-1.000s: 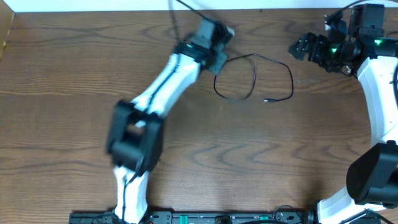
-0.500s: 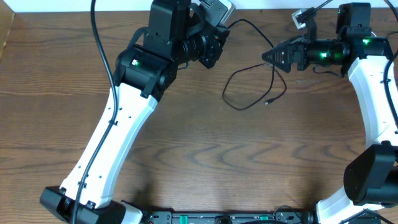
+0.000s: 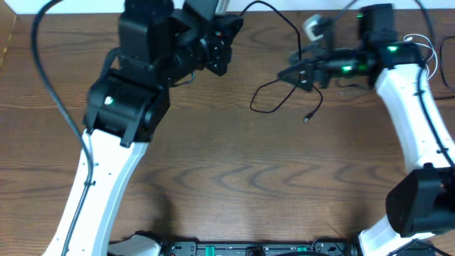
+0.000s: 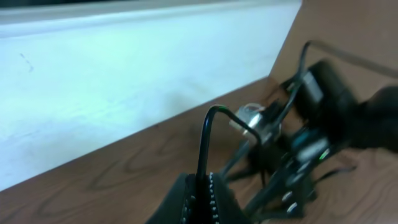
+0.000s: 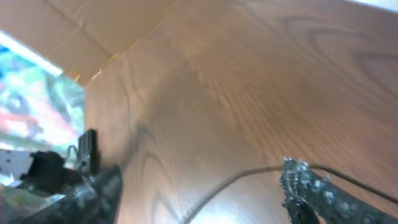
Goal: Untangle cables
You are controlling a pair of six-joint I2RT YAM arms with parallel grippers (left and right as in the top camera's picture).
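- Your left gripper (image 4: 200, 198) is closed tight on the black cable (image 4: 203, 149). The two dark, ridged fingers meet with the thin cord pinched between them.
- From that grip the cable rises almost straight up, then bends over in a smooth hook towards the right arm.
- From overhead, the black cable (image 3: 253, 104) runs from the left gripper near the far edge and arcs across. It then drops into a loose, open loop lying on the worktop (image 3: 213, 163).
- The cable's free end carries a small plug (image 3: 306, 118), which sits on the wood just below the right gripper (image 3: 286, 74).
- Your right gripper (image 5: 199, 186) is spread wide, its fingers far apart at either side of the wrist view, and it grips nothing.
- A thin dark strand of the cable (image 5: 242, 174) crosses between those fingers. You cannot tell from the blur whether it touches either one.
- The worktop is brown wood with a bold, wavy grain.
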